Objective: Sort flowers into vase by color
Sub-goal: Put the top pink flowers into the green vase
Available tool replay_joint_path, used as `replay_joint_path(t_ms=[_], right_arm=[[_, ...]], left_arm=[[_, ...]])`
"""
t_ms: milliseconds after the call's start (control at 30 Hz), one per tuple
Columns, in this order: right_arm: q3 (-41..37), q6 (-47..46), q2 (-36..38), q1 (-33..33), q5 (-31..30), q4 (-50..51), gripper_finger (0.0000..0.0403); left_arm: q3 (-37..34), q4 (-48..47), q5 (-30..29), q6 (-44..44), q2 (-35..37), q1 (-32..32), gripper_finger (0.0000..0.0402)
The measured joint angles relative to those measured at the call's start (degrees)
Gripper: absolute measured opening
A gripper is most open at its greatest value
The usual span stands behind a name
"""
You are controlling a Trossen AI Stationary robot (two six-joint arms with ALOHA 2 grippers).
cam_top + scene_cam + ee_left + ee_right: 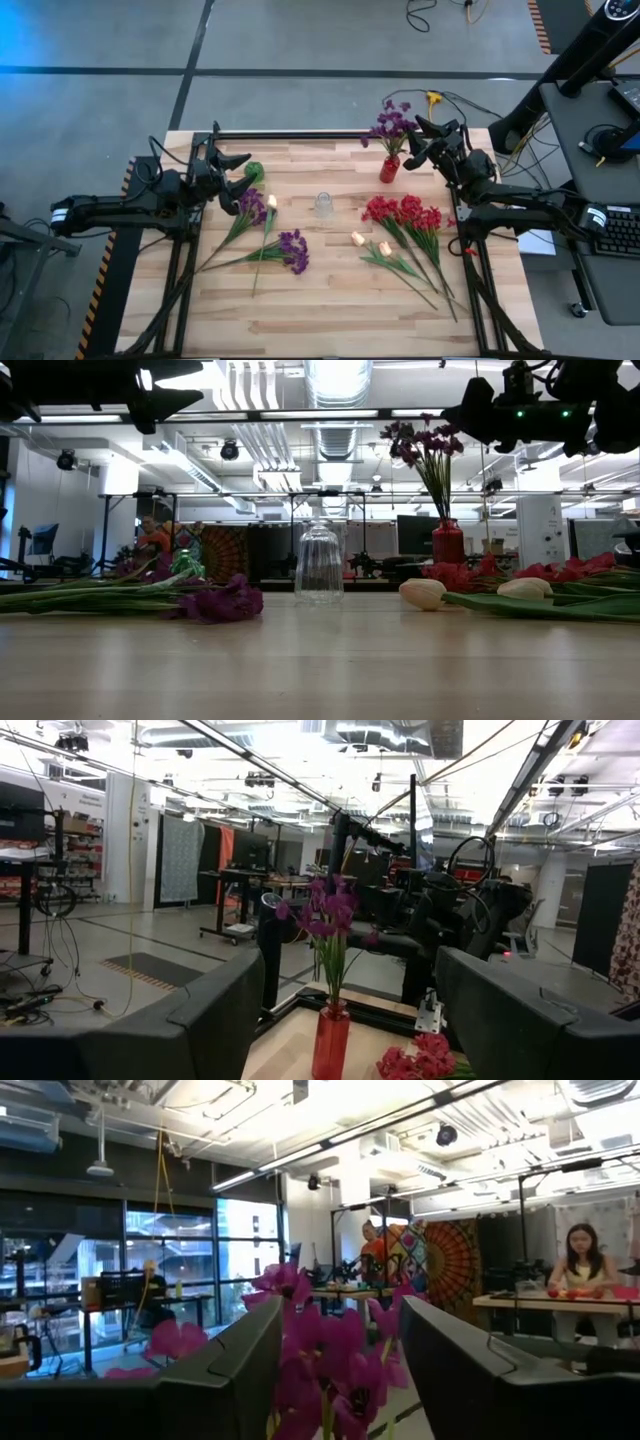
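Observation:
A red vase [388, 168] at the table's far right holds purple flowers [392, 124], their stems standing upright in it. My right gripper [340, 1320] is open high up at those blossoms [320, 1345], one finger on either side. My left gripper [236, 176] hangs open above the table's far left, near a green vase [254, 171], with nothing between its fingers. A clear glass vase [323, 204] stands mid-table. More purple flowers [292, 250], red flowers [405, 212] and cream tulips [371, 243] lie flat on the wood. My right gripper has its open fingers [235, 1365] on either side of the purple blossom cluster above the red vase, coming at it from the table's right and slanting upward. Whether a finger touches a blossom I cannot tell. The stems stand in the vase.
Long green stems [425, 275] spread toward the near right of the table, and others [225, 255] toward the near left. A black frame [300, 133] runs along the far edge. Bare wood [320, 310] lies along the near edge. People sit at desks in the room beyond.

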State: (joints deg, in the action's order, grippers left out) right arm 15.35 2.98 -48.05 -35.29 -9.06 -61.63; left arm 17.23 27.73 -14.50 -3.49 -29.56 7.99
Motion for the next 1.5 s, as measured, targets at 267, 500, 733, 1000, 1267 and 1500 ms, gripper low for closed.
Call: replay_joint_path(t_ms=[267, 500, 733, 1000, 1267, 1500], right_arm=[[1.95, -0.04, 0.07, 0.15, 0.22, 1.56, 0.0196], [6.07, -2.24, 1.62, 0.17, 5.39, 8.43, 0.0196], [14.66, -1.71, 3.26, 1.24, 9.49, 25.10, 0.0196], [27.74, 4.70, 3.30, 4.40, 9.10, 43.92, 0.0196], [37.46, 5.60, 2.78, 4.73, 9.05, 57.45, 0.0196], [44.63, 5.58, -0.61, 8.02, 9.05, 70.06, 0.0196]], left_arm=[[0.00, -0.34, 0.00, -0.02, 0.00, 0.00, 0.0276], [0.00, -0.82, 0.02, -0.02, 0.00, 0.00, 0.0276], [0.00, -0.80, 0.02, -0.26, -0.30, -0.02, 0.0276], [0.00, 0.17, 0.04, -0.66, -2.46, -0.02, 0.0276], [0.00, 0.77, 0.04, -0.66, -2.50, -0.02, 0.0276], [0.00, 1.91, 0.39, -0.70, -3.29, -0.02, 0.0276]])
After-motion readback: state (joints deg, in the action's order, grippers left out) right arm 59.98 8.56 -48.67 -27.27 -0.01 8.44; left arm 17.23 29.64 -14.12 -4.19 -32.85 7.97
